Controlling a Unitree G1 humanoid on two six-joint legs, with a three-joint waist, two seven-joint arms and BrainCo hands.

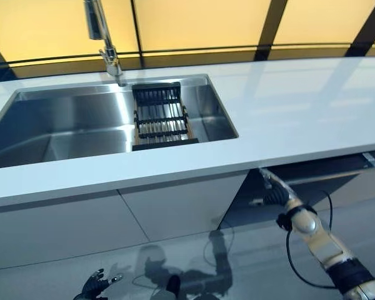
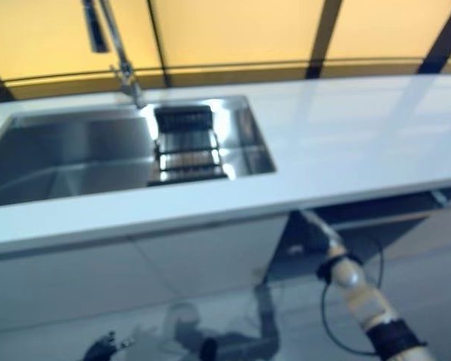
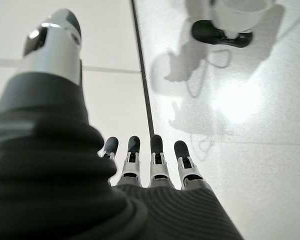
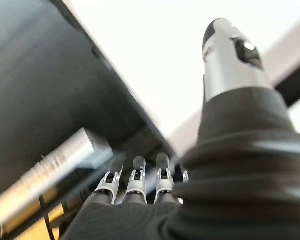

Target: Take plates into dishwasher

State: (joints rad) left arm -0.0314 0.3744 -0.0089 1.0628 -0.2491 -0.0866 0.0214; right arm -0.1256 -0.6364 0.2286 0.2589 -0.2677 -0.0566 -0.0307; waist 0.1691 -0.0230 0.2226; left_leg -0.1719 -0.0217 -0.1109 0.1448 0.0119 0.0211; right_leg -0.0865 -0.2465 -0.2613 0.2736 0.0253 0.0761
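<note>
Looking everywhere, no plates show. Plates would be hard, slippery and breakable; hold one by its rim. The right hand (image 4: 140, 185) reaches under the counter (image 1: 287, 119), fingers straight. The left hand (image 3: 150, 165) hangs low, fingers straight, holding nothing.

The dishwasher (image 1: 312, 178) shows as 1 dark opening under the white countertop (image 1: 287, 125), at about 4 o'clock in the head views, just right of the pale cabinet fronts (image 1: 175, 206). It stands open and its inside is shadowed. A grey strip runs along its upper edge toward 3 o'clock, just beneath the counter's lip. The right wrist view shows its dark interior and 1 silver bar (image 4: 45, 170); what that bar belongs to is unclear.
</note>
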